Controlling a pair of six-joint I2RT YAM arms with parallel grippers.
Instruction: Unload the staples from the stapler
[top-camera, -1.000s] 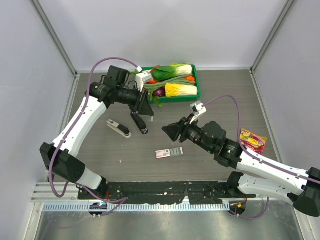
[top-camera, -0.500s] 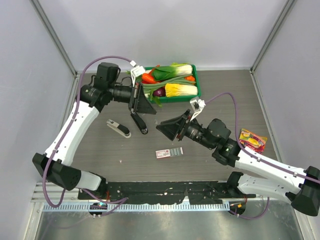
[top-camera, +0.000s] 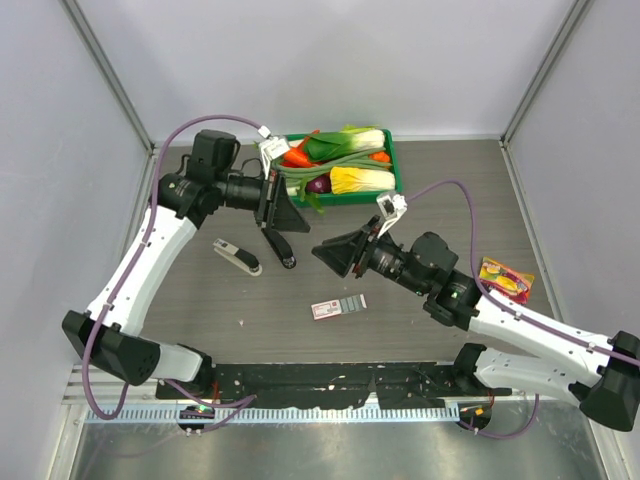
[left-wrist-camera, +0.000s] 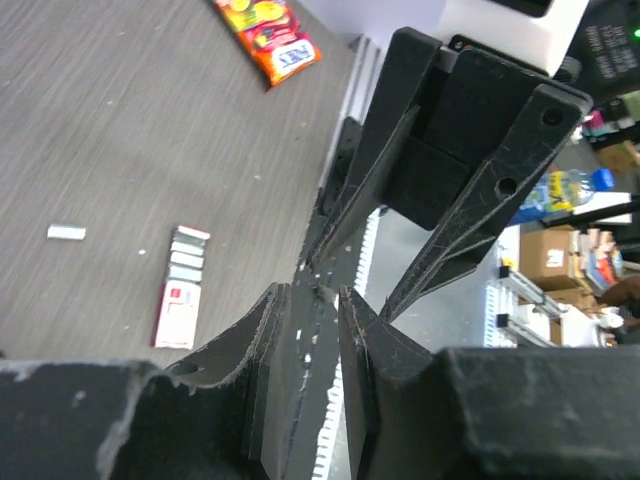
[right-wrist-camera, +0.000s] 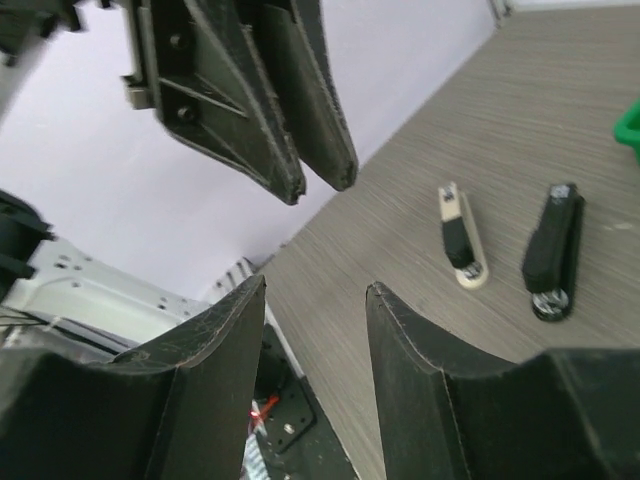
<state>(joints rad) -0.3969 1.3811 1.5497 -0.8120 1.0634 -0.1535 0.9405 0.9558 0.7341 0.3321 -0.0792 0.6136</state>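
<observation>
Okay, main risk: the two grippers sit nose to nose over the middle of the table (top-camera: 200, 300), so a reach by either arm could clip the other. Left gripper (left-wrist-camera: 308, 295) hangs just over the far end of the black stapler (top-camera: 280, 246), fingers nearly together with a thin gap and nothing visible between them. That slit looks too narrow for the stapler body, so a descent would likely shove or spin it. Right gripper (right-wrist-camera: 315, 290) is partly open, empty. The staples (left-wrist-camera: 186, 262) lie loose on the table in a short row touching the right end of the red-and-white box (left-wrist-camera: 175, 318), nearer the arm bases than both staplers, with one stray strip (left-wrist-camera: 66, 232) nearby; a low sweep would scatter them. Row runs left-right in line with the box; each strip's long axis lies crosswise, front to back. Black stapler's long axis runs roughly front to back, slightly slanted; cream stapler (top-camera: 238, 257) lies beside it. Can't tell if either holds staples.
</observation>
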